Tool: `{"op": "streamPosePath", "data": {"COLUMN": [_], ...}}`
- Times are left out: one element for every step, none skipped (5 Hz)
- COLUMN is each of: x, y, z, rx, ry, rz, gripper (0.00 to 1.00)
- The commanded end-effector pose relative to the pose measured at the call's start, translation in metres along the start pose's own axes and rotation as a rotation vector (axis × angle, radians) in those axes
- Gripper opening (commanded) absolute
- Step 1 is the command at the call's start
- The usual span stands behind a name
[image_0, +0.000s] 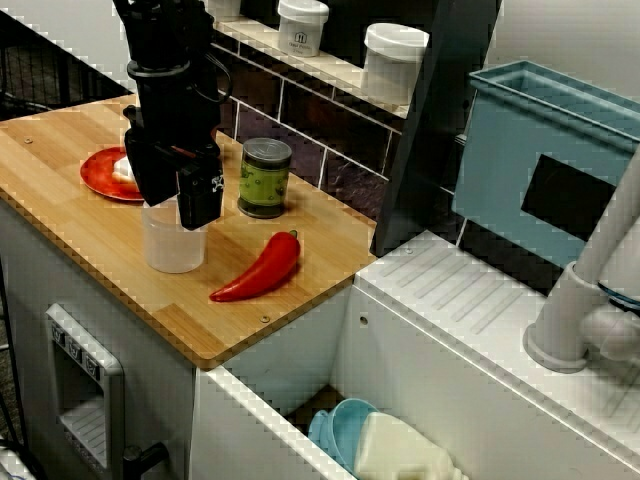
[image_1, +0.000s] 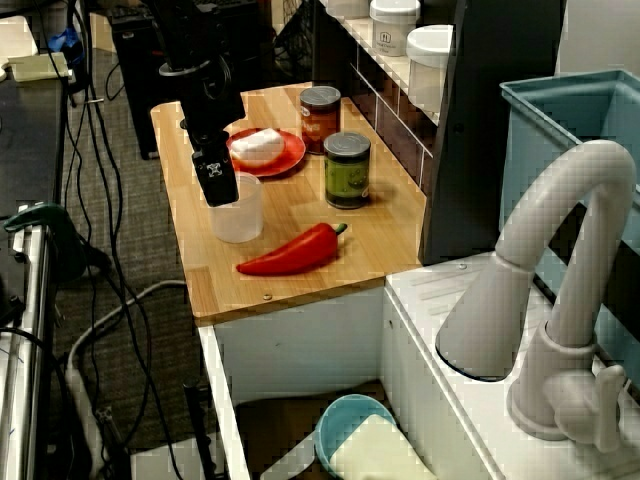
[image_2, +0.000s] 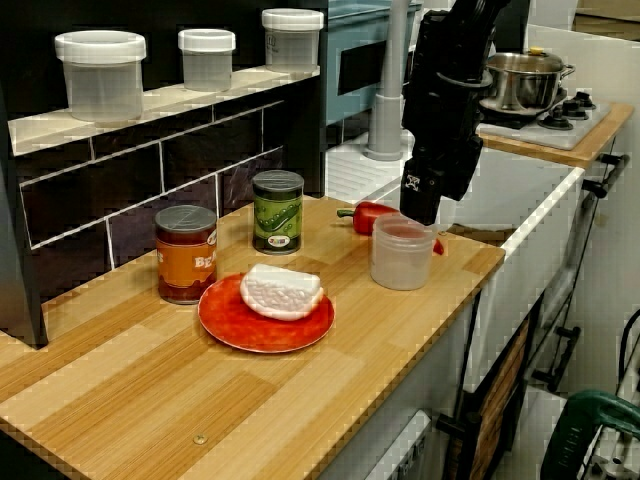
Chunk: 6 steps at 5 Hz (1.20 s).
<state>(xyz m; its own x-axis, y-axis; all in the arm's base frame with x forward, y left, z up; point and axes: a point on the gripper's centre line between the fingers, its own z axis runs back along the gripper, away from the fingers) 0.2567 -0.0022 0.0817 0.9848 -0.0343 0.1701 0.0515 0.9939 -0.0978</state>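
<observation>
While the arm stands over the front part of the desk (image_0: 60, 215), we note the gripper (image_0: 178, 210) low on a translucent cup (image_0: 175, 248), with its fingertips at the rim. Seen from the sink side, the two black fingers stand apart across the rim. We cannot tell whether they pinch the cup's wall or only straddle it, since the other two views hide the gap. The cup is upright on the desk, near the front edge. A red pepper (image_0: 258, 272) lies just beside the cup on its sink side, apart from it, stem end toward the wall. A green can (image_0: 265, 178) stands near, behind the cup. Seen from the far end of the desk, a red plate (image_2: 225, 325) carries a white block (image_2: 282, 290). An orange-labelled jar (image_2: 186, 253) stands by the tiled wall, beside the can.
</observation>
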Motion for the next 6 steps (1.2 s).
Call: {"op": "streamPosePath", "data": {"x": [0.010, 0.014, 0.015, 0.016, 0.016, 0.017], "y": [-0.006, -0.006, -0.006, -0.005, -0.004, -0.004], "z": [0.003, 0.000, -0.006, -0.011, -0.016, -0.020], "rx": [0.010, 0.013, 0.023, 0.030, 0.038, 0.045], "ry": [-0.031, -0.039, -0.035, -0.030, -0.029, -0.029], "rz": [0.006, 0.011, 0.008, 0.008, 0.012, 0.015], "gripper": [1.00, 1.00, 1.00, 1.00, 1.00, 1.00]}}
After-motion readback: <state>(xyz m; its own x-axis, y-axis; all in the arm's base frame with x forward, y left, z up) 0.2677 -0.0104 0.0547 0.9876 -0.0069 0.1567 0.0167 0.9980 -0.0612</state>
